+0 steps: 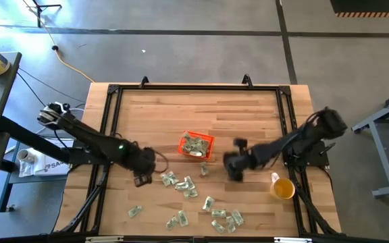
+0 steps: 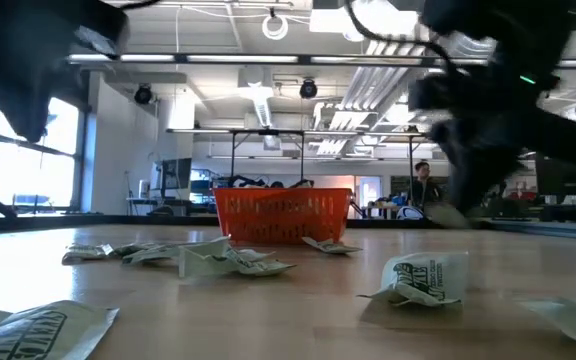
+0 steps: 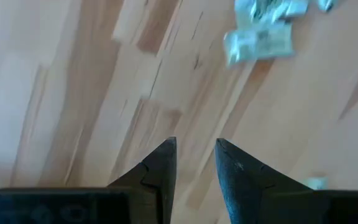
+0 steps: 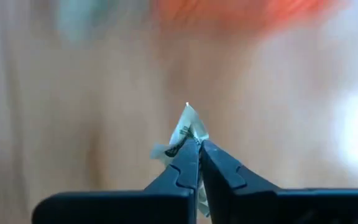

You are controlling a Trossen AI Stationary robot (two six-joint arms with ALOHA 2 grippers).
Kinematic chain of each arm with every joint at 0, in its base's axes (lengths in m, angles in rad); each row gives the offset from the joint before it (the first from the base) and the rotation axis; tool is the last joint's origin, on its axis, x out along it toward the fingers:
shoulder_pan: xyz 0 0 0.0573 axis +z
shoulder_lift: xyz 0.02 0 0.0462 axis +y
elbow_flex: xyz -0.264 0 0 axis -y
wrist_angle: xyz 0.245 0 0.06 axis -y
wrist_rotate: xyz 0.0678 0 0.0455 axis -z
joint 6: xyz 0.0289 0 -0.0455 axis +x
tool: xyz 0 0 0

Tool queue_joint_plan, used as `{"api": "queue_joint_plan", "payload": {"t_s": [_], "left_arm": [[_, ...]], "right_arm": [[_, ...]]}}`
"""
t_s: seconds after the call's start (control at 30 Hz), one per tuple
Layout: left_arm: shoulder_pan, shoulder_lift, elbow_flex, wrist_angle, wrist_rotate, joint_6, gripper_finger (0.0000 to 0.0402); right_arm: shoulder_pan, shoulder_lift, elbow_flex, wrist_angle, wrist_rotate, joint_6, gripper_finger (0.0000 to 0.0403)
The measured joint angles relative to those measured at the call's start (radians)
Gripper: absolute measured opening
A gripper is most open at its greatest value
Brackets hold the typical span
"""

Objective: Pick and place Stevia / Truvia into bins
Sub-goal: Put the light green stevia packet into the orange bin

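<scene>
The orange-red bin (image 1: 196, 145) stands mid-table with several Stevia sachets in it. Many more pale green and white sachets (image 1: 181, 183) lie flat on the wood between the bin and the near edge. My right gripper (image 1: 235, 165) hangs just right of the bin, shut on one crumpled sachet (image 4: 188, 132). My left gripper (image 1: 142, 177) is left of the loose sachets, pointing down. Its fingers (image 3: 196, 144) stand open over bare wood with nothing between them, and the nearest sachet (image 3: 260, 42) lies some way ahead. My right gripper pinches one crumpled sachet between its two fingertips (image 4: 190, 152). The paper's free end (image 4: 188, 121) sticks out beyond the tips. The fingers slant down toward the table from its right side, with the bin's orange wall (image 4: 241, 12) ahead of them.
A yellow cup (image 1: 282, 188) stands near the table's right edge, on the near side of my right arm. A black frame (image 1: 113, 94) runs round the tabletop. One loose sachet (image 1: 203, 170) lies just near of the bin. In the low view a person (image 2: 423, 185) stands far off in the room.
</scene>
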State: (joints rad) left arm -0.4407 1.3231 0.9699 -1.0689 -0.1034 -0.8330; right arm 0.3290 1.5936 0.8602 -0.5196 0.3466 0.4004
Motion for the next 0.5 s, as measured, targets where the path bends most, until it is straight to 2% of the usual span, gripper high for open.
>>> {"api": "queue_joint_plan", "payload": {"t_s": [0.13, 0.2, 0.3, 0.4, 0.5], "left_arm": [[-0.089, -0.029, 0.000, -0.073, -0.019, -0.133, 0.0145], [-0.134, -0.032, 0.000, -0.085, -0.019, -0.200, 0.0145], [-0.206, -0.031, -0.030, -0.042, -0.031, -0.295, 0.0145], [-0.273, -0.030, -0.090, 0.053, -0.030, -0.383, 0.0145], [-0.335, -0.030, -0.143, 0.131, 0.010, -0.505, 0.0145]], "right_arm": [[-0.118, -0.129, 0.042, 0.028, 0.132, -0.046, 0.0010], [-0.183, -0.160, 0.068, 0.094, 0.115, -0.102, 0.0005], [-0.287, -0.151, 0.095, 0.206, -0.030, -0.125, 0.0009], [-0.369, -0.076, 0.130, 0.315, -0.228, -0.129, 0.0022], [-0.405, 0.016, 0.203, 0.328, -0.349, -0.116, 0.0039]]}}
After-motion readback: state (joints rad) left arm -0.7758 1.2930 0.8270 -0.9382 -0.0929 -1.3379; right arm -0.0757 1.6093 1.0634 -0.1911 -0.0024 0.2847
